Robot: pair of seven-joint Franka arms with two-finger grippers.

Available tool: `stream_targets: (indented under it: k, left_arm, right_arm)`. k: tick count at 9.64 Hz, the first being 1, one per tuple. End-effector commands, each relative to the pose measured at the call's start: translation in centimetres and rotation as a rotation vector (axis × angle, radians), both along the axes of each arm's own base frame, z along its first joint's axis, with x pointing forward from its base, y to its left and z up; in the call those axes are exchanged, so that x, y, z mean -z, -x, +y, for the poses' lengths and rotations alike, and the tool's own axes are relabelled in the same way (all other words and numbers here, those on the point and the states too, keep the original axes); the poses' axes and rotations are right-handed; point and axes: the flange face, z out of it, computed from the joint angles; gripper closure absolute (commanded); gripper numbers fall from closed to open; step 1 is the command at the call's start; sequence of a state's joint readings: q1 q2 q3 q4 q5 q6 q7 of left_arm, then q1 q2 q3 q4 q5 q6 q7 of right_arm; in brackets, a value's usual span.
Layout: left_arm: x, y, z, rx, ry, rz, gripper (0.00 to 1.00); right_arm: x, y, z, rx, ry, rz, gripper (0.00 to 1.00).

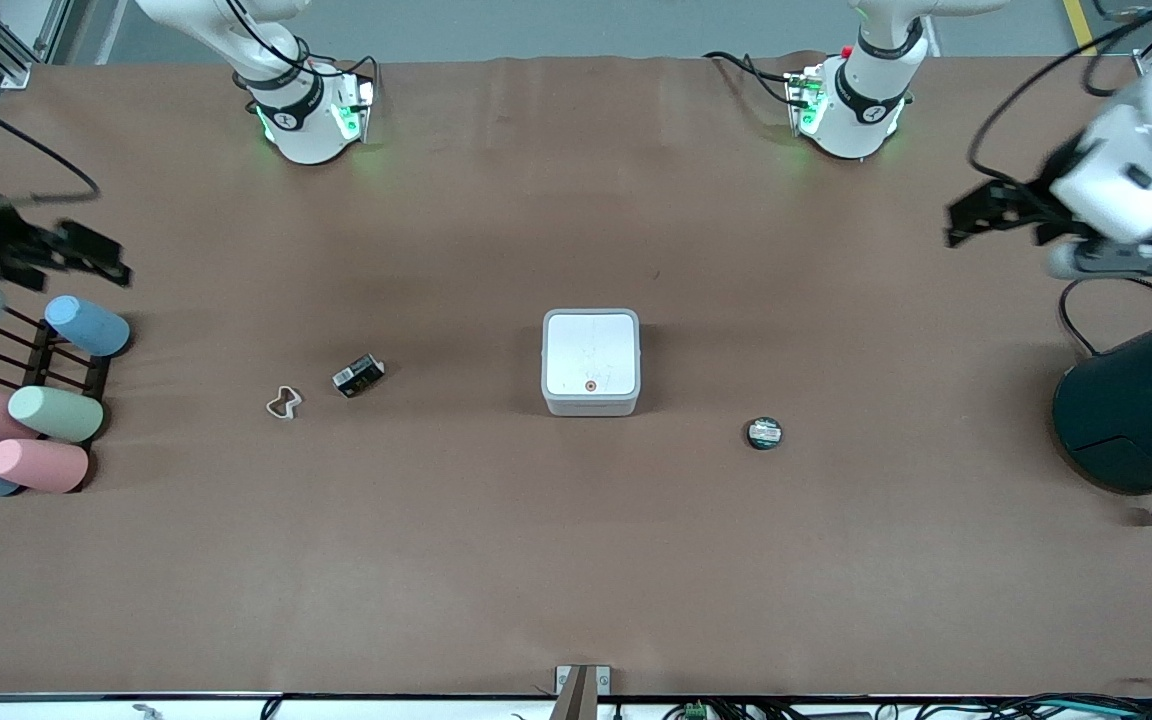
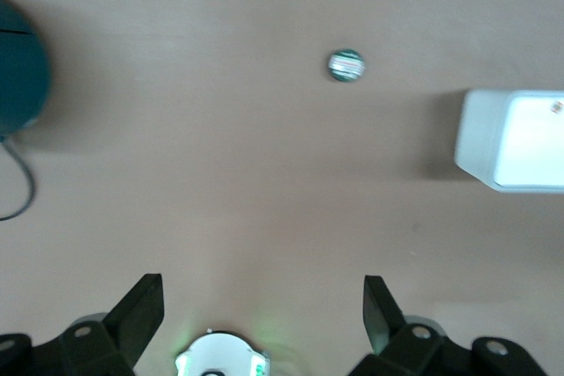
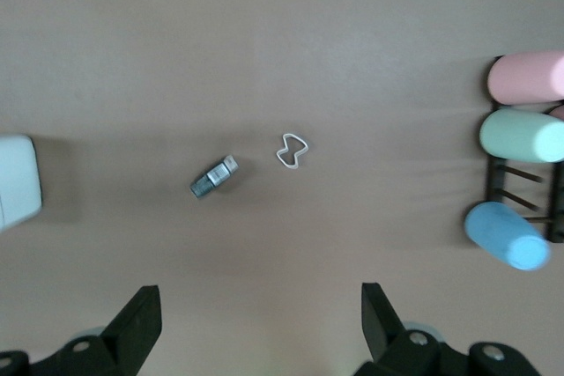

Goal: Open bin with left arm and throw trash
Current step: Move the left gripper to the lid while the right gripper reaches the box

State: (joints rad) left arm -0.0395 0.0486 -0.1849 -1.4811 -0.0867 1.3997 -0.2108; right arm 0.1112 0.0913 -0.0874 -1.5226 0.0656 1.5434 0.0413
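At table centre sits the closed white bin. The left gripper and right gripper are high toward opposite table ends, fingers apart. Risk: pressing the lid off-centre shoves the light bin toward the disc, packet or loop.

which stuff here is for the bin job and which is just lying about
For the job: bin, lid shut; black packet; white loop; green disc; left gripper, open, up over the table; right gripper, open, moving.

Lying about: pastel cylinders on rack; teal cylinder.
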Motion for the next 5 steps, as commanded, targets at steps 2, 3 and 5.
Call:
stream_targets:
  k: [2, 3, 5]
  left_arm:
    - [6.4, -1.2, -14.1, 0.148, 0.053, 0.003, 0.58]
    - [10.2, -2.3, -18.1, 0.151, 0.078, -0.020, 0.74]
    - [19.4, -3.7, -25.0, 0.122, 0.055, -0.066, 0.94]
  right_arm:
    - [8.9, 0.1, 4.4, 0.133, -0.006, 0.008, 0.00]
    - [12.0, 0.8, 5.5, 0.169, 0.002, 0.035, 0.00]
    - [18.7, 3.1, 8.0, 0.246, 0.025, 0.065, 0.00]
